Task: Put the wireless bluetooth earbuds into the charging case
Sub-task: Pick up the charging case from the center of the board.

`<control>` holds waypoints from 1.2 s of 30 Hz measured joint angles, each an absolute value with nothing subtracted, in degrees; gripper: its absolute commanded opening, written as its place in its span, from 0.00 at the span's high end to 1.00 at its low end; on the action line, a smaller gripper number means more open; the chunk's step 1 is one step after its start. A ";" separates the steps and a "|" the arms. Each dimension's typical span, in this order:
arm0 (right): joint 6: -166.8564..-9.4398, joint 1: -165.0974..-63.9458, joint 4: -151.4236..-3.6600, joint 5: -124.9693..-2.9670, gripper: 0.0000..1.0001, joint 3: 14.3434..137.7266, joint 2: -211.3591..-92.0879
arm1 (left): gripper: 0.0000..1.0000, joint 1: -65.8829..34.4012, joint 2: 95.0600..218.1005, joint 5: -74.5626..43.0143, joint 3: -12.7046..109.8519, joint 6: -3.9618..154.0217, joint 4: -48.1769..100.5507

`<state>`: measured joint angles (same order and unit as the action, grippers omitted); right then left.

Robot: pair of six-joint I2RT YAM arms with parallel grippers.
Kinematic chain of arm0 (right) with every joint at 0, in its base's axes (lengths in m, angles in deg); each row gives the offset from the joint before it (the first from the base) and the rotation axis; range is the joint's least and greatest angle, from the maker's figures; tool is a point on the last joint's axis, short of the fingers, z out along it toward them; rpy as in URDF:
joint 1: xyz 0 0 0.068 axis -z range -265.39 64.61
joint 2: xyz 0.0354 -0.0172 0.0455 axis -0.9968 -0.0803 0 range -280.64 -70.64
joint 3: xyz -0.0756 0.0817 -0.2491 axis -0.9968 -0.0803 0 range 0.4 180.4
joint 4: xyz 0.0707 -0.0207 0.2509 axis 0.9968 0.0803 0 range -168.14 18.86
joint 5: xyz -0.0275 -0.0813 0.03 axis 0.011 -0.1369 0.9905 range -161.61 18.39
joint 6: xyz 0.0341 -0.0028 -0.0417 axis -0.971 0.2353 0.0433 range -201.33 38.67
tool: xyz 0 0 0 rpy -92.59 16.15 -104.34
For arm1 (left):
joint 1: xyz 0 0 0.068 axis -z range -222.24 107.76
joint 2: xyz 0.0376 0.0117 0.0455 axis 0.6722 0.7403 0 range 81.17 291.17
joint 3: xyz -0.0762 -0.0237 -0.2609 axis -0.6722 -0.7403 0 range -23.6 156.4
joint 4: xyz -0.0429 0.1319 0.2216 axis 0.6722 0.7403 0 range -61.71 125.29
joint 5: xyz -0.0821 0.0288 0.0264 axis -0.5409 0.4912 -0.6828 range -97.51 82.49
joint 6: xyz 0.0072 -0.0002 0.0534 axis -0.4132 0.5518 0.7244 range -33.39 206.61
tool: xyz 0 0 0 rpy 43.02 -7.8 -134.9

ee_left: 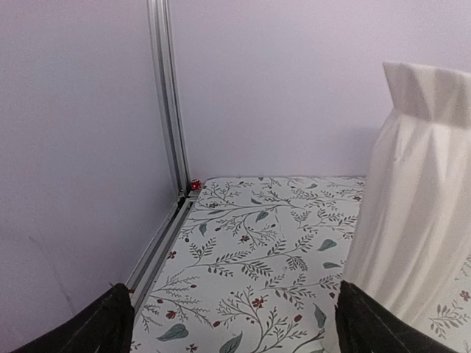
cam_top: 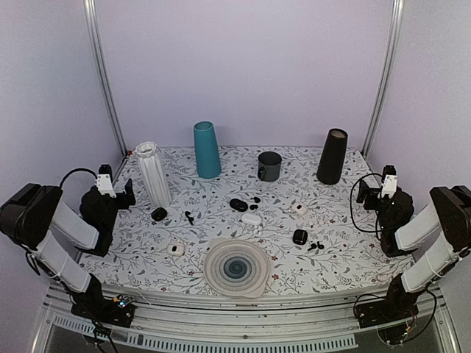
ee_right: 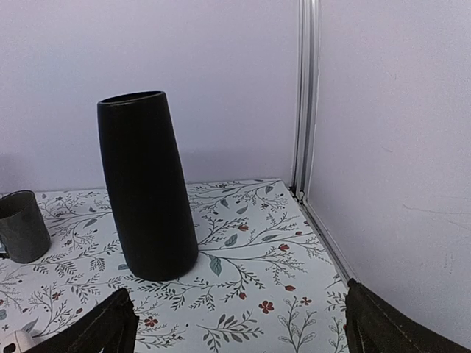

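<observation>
Left gripper [cam_top: 124, 193] and right gripper [cam_top: 366, 191]: both spread wide, nothing held, stationed at the table's [cam_top: 132, 254] 9 and 3 o'clock edges. Wireless bluetooth earbuds [cam_top: 315, 246]: scattered mid-table among charging cases [cam_top: 299, 237], well apart from both grippers, a black pair found at 8 o'clock of the right gripper. Open tabletop is seen between them; white vase [cam_top: 153, 173] is set just beside the left gripper, black vase [cam_top: 332, 156] at 11 o'clock of the right.

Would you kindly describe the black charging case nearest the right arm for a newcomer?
Start at the round swirled mat on the table's near edge and look just right of it. The black case stands there, two black earbuds at its right; the other black cases lie farther left.
</observation>
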<state>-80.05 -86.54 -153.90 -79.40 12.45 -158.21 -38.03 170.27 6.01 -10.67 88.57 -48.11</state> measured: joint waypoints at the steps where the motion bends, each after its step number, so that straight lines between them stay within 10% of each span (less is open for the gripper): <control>1: -80.05 -86.52 -153.86 -79.34 0.01 12.45 -158.21 | 0.04 -38.03 170.27 6.01 -10.67 88.57 -48.11; 17: -80.14 -86.50 -151.43 -79.66 0.01 12.80 -157.36 | 0.04 -37.88 169.09 7.45 -10.34 88.59 -45.77; 36: -89.89 -110.63 -96.01 -93.46 0.01 44.93 -134.85 | 0.04 -26.75 150.10 2.75 36.98 76.41 29.81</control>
<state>-89.89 -110.63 -96.01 -93.46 44.93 -134.85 -26.75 150.10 2.75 36.98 76.41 29.81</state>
